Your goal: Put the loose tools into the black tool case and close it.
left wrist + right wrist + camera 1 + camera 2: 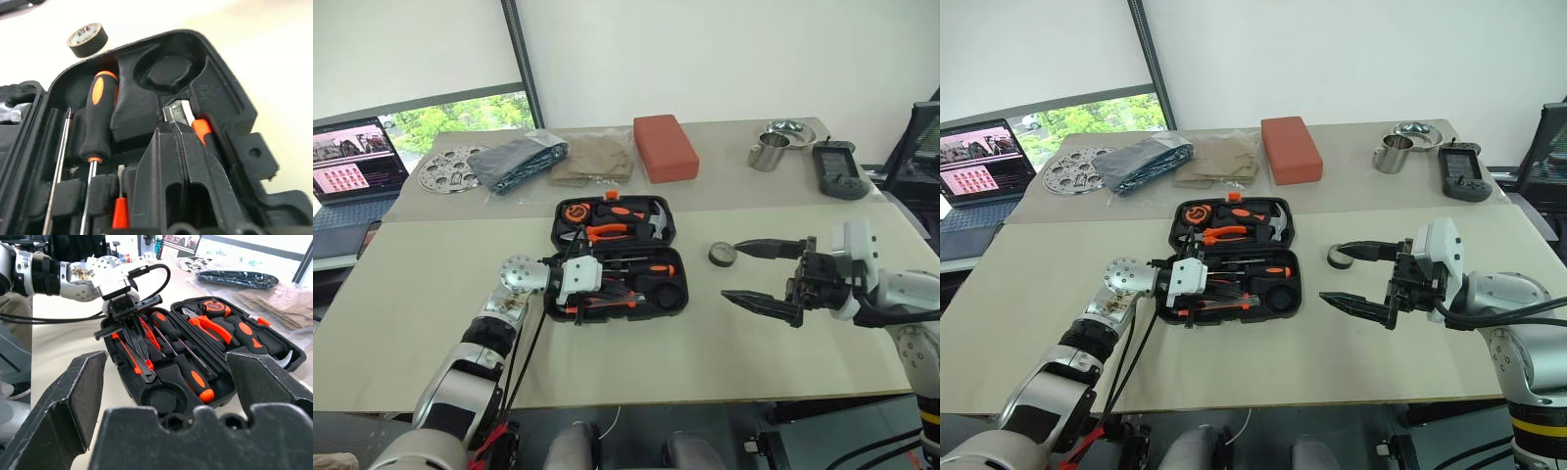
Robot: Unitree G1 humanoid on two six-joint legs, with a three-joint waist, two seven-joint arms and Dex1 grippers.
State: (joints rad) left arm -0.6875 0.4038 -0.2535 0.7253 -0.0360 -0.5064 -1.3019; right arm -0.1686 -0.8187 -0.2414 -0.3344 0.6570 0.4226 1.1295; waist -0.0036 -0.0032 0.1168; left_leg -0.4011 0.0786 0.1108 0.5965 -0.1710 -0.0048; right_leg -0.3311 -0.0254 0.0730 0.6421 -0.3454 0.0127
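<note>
Black left hand (clenched) presses utility knife into tool case; right hand released.

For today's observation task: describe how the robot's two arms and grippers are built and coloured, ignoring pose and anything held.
Both arms are silver-grey metal segments with black joint sections. The left arm has a round silver wrist disc with holes and black cables alongside. The left gripper has a white housing and two slim black fingers. The right gripper has a white-and-black housing and two long, pointed black fingers.

even bright indoor light, daylight from window back left, soft faint shadows on table, right wrist view's near claw out of focus
</note>
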